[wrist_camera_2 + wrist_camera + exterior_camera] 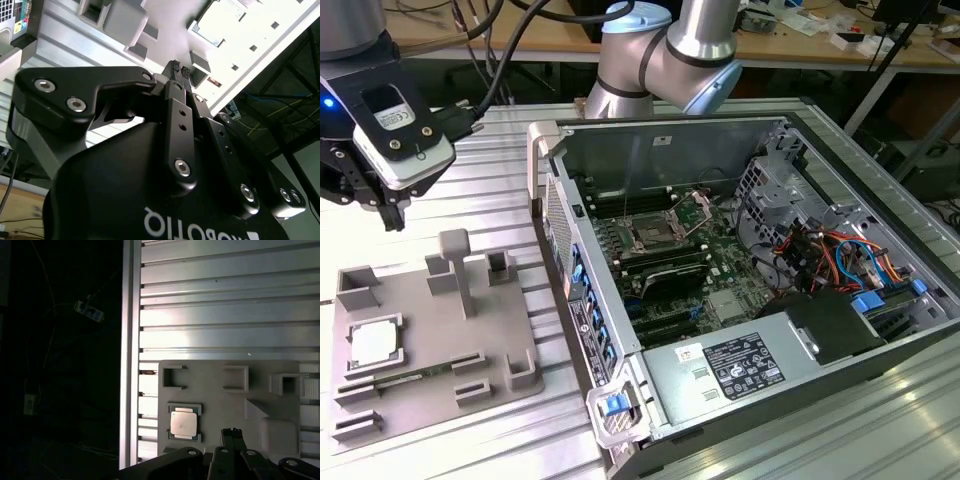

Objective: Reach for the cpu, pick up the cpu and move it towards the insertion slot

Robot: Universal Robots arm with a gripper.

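The gripper (391, 217) hangs above the grey tray (430, 330), its fingers pressed together and holding nothing. The cpu (375, 343) lies flat in a pocket by the tray's edge. To reach it well, the gripper should line up right over the chip and open wide.

The arm (665, 50) holds its pincer (178, 67) aloft, jaws closed on nothing.
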